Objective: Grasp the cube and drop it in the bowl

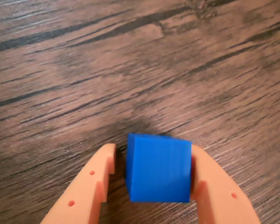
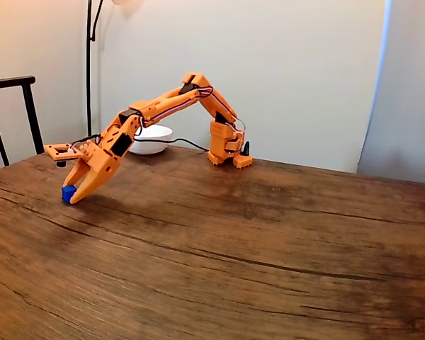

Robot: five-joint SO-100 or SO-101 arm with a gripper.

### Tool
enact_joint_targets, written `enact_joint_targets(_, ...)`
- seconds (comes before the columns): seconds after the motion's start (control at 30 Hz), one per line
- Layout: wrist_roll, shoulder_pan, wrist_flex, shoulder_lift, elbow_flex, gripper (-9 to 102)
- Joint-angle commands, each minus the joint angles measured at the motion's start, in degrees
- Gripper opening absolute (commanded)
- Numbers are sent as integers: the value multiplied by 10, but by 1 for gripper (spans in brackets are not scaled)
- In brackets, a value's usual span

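Down at the wooden table [image 2: 269, 234], the blue cube [image 1: 159, 169] is bracketed by the orange gripper [image 1: 151, 172], whose right finger is pressed to it while a gap is kept at the left, so the grasp is judged unfinished and the carry to the white bowl [image 2: 153, 139] remains undone.

In the fixed view the wooden table [image 2: 269, 248] lies bare across its whole near and right part, so passage there is open. The bowl [image 2: 151, 139] stands near the far edge, behind the orange arm [image 2: 170, 103], whose own links cross in front of it. In the wrist view the cube [image 1: 159, 169] fills most of the gap between the fingers [image 1: 86, 191] of the gripper [image 1: 151, 161], with bare wood ahead.
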Motion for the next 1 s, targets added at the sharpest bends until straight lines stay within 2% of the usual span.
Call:
enact_joint_targets(0.0, -1, 9, 17, -2, 3, 19)
enact_joint_targets(0.23, -1, 9, 17, -2, 2, 18)
enact_joint_targets(0.43, -1, 9, 13, -4, -1, 8)
enact_joint_targets(0.97, 5, 8, 16, 5, -14, 7)
